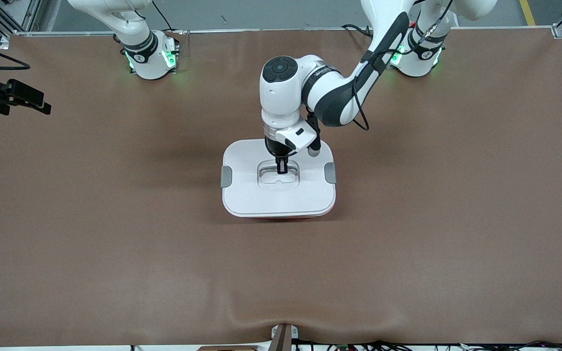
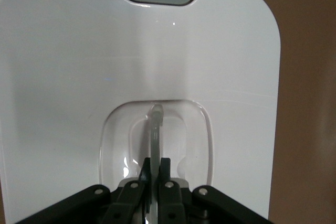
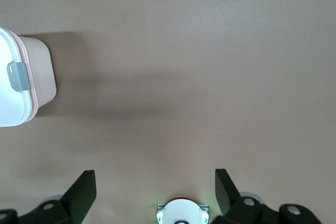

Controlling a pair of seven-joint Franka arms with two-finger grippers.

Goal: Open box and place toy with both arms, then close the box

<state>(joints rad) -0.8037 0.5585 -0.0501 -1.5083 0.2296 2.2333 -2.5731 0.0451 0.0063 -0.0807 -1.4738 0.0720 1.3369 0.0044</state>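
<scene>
While the lid (image 1: 278,195) sits on the box (image 3: 41,72), you see the left gripper (image 1: 281,169) clamped on its handle (image 2: 156,124). The right gripper (image 3: 155,192) waits with fingers spread, above the table (image 1: 115,219).

No text can be made out with certainty. A small dark marking, probably a brand name, runs along the white wrist link of the left arm (image 1: 321,73), but its letters are too small to read. The box lid (image 1: 247,195), the grey clips and the table (image 1: 115,243) carry no writing.
</scene>
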